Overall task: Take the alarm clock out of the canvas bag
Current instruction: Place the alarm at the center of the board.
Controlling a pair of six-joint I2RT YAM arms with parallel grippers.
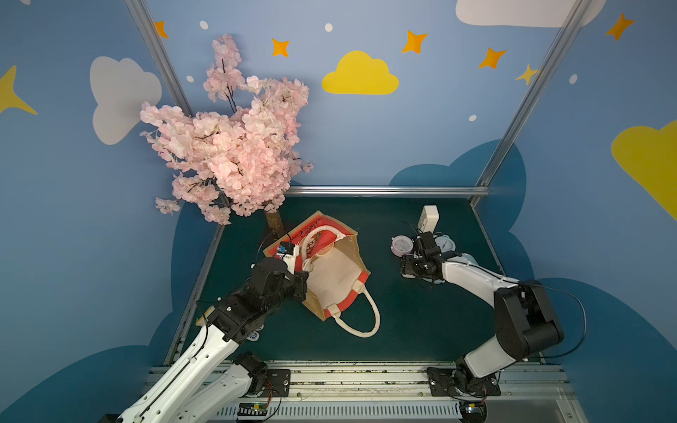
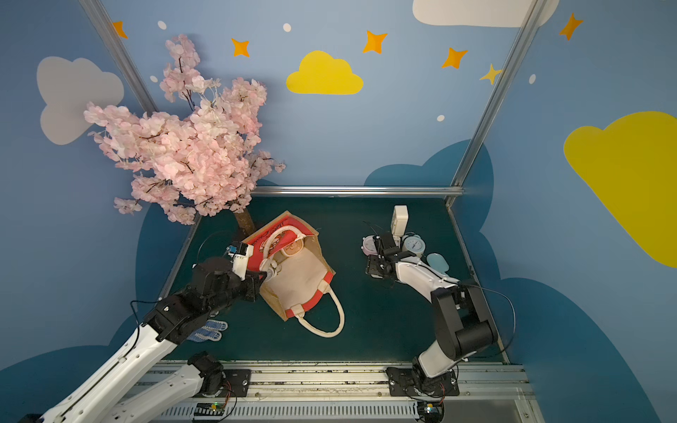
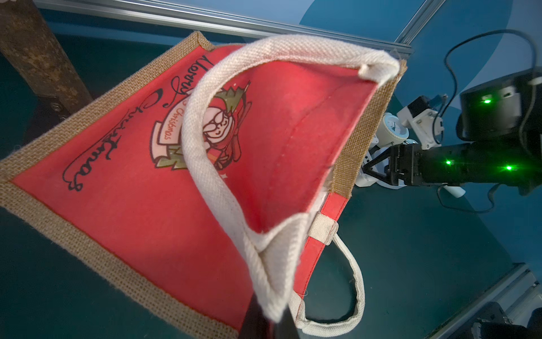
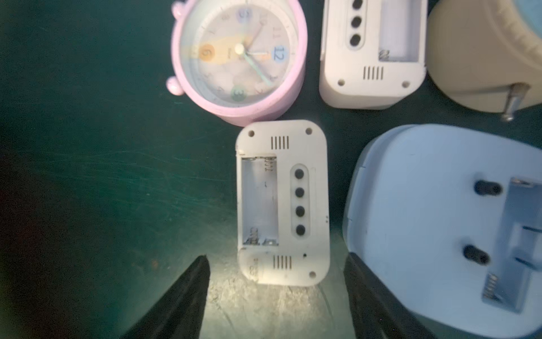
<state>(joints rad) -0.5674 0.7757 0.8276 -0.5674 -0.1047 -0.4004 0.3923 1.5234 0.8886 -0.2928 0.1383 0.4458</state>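
Note:
The canvas bag lies on the green mat with its mouth held up. Its red printed panel faces the left wrist view. My left gripper is shut on the base of one cream handle at the bag's rim. A white rectangular alarm clock lies back-up on the mat, outside the bag. My right gripper hangs open just over it, its fingers standing clear of both the clock's sides. A round shape shows in the bag's mouth; I cannot tell what it is.
Close round the white clock stand a pink round clock, an upright white clock, a blue twin-bell clock and a pale blue clock. A blossom tree stands at the back left. A dotted glove lies under my left arm.

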